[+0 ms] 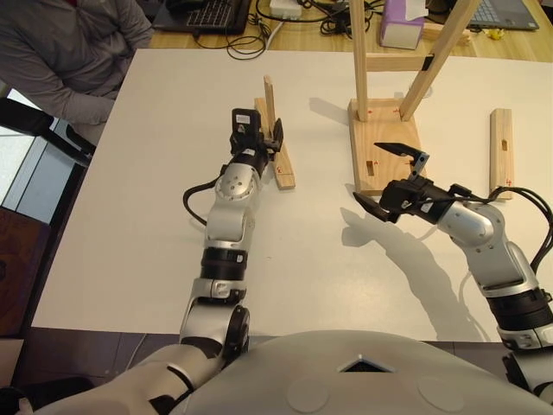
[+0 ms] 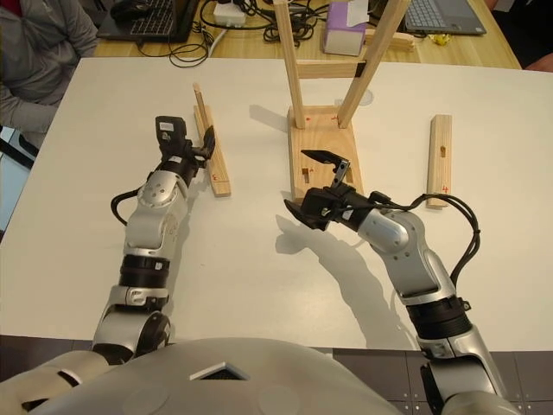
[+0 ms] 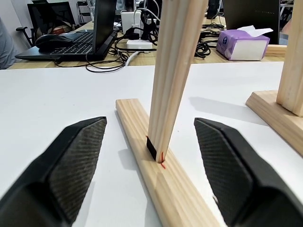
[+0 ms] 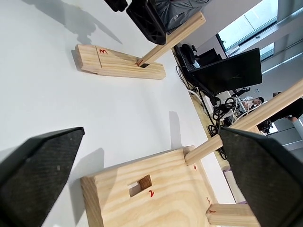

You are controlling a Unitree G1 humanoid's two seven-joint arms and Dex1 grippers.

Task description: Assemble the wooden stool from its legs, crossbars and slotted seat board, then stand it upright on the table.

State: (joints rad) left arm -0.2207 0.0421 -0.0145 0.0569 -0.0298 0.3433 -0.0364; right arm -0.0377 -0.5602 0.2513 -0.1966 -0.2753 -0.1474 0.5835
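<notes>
A short wooden crossbar (image 1: 282, 164) lies flat on the white table with a thin leg (image 1: 270, 97) standing upright in its slot. My left gripper (image 1: 273, 138) is open, its pads (image 3: 78, 163) on either side of that leg (image 3: 173, 71) without touching it. The slotted seat board (image 1: 382, 138) lies flat to the right, with two long legs (image 1: 359, 52) rising from its far end. My right gripper (image 1: 390, 177) hovers open just above the board's near end, close to an empty slot (image 4: 141, 184). Another slotted bar (image 1: 500, 151) lies at the far right.
A laptop (image 1: 207, 13), cables and a purple tissue box (image 1: 402, 22) sit on the desk beyond the table's far edge. A person (image 1: 60, 52) sits at the far left corner. The white table (image 1: 130, 242) is bare between my arms and along the near edge.
</notes>
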